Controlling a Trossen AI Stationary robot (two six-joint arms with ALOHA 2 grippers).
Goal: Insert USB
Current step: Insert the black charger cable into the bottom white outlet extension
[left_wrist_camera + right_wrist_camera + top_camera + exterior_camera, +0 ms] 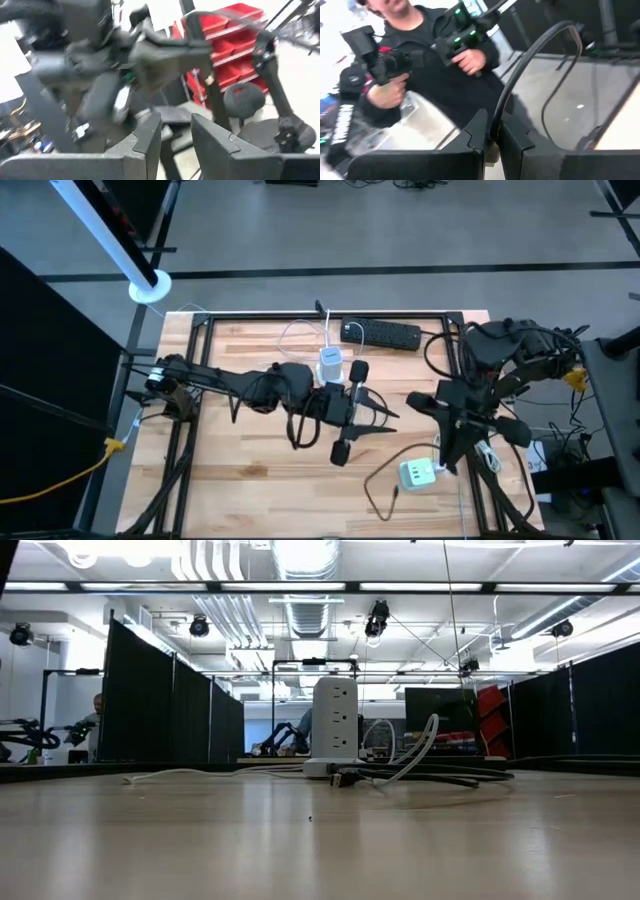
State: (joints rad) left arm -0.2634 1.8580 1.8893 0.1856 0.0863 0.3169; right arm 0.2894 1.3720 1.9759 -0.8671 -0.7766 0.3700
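Observation:
A white socket tower point(330, 365) stands upright at the table's middle and also shows in the low view point(333, 720), with a dark plug end point(346, 778) lying at its foot. My left gripper point(385, 420) points toward the table's right, just near of the tower, open and empty point(176, 142). My right gripper point(447, 458) is at the table's right near corner, shut on a dark cable point(520, 65). A brown cable point(375, 485) loops over the table beside a white-and-green charger point(418, 473). My right gripper pinches the dark cable point(494, 125) between its two fingers point(476, 131). From the fingers the cable rises and bends over in a wide arc. Which end of the cable this is, I cannot tell.
A black power strip point(381, 333) lies along the far edge. A white cable point(300, 332) curls beside the tower, and dark cables point(440, 776) run along the table to the right of it. A person point(427, 75) holding hand controllers stands beyond the table.

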